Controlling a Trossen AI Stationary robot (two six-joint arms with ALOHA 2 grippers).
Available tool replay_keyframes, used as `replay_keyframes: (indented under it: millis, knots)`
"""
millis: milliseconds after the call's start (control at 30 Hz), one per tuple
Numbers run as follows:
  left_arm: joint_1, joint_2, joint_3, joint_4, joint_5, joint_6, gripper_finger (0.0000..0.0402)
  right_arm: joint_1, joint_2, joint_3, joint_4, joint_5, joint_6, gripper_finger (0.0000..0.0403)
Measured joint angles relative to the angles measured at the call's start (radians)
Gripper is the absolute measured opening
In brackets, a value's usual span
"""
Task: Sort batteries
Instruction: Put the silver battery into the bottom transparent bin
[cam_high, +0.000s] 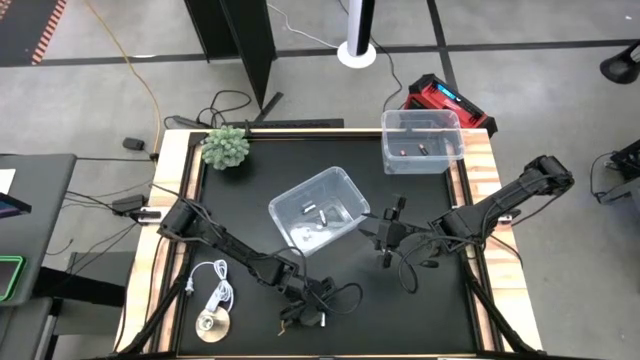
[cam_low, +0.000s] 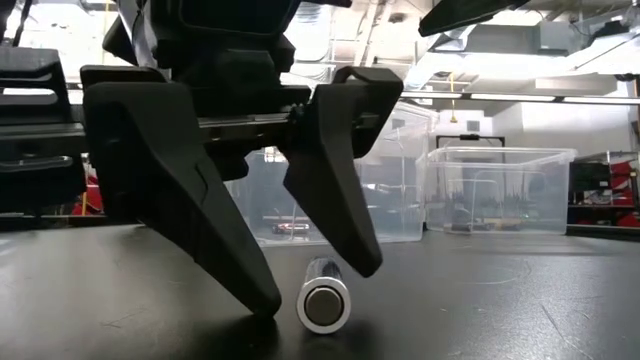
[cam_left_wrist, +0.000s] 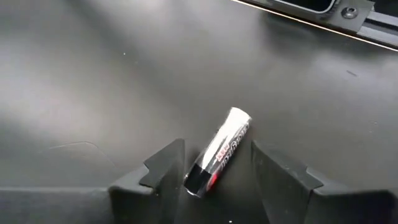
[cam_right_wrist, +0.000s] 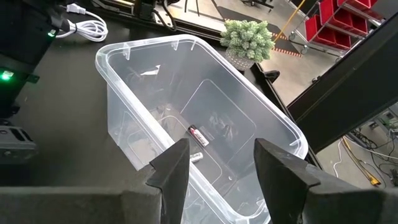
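Left gripper (cam_low: 305, 285) lowered to the black table (cam_high: 420, 300) near its front edge, fingers (cam_left_wrist: 165, 171) spread apart on either side of a silver battery (cam_left_wrist: 221, 151) lying flat on the mat, not yet clamped. Right gripper (cam_right_wrist: 214, 165) hovering by the right side of the tilted clear bin (cam_high: 318, 208) at mid-table, fingers parted and empty. Two batteries (cam_right_wrist: 197, 135) lying inside that bin. More batteries (cam_high: 410, 150) resting in a second clear bin (cam_high: 422, 140) at the far right corner. Small potted plant (cam_high: 226, 147) at far left; white coiled cable (cam_high: 215, 297) at near left.
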Motion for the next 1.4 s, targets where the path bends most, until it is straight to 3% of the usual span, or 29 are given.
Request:
replay_keyframes:
  millis: [433, 767, 1067, 1267, 1400]
  knots:
    - [0.008, 0.0, 0.001, -0.078, 0.025, -0.044, 0.0043, 0.0, 0.0, 0.0, 0.0, 0.0, 0.0, 0.0195]
    - [0.009, -0.047, -0.005, -0.114, -0.014, -0.046, 0.0043, 0.0, 0.0, 0.0, 0.0, 0.0, 0.0, 0.0195]
    - [0.013, -0.266, -0.006, -0.264, -0.225, -0.029, 0.0043, 0.013, 0.0, 0.0, 0.013, 0.108, -0.027, 0.0195]
    - [0.033, -0.457, -0.004, -0.293, -0.462, -0.046, 0.0043, 0.017, 0.0, 0.0, 0.082, 0.112, -0.098, 0.0195]
    - [0.093, -0.557, -0.004, -0.334, -0.559, -0.117, 0.0043, 0.016, 0.0, 0.0, 0.096, 0.112, -0.107, 0.0195]
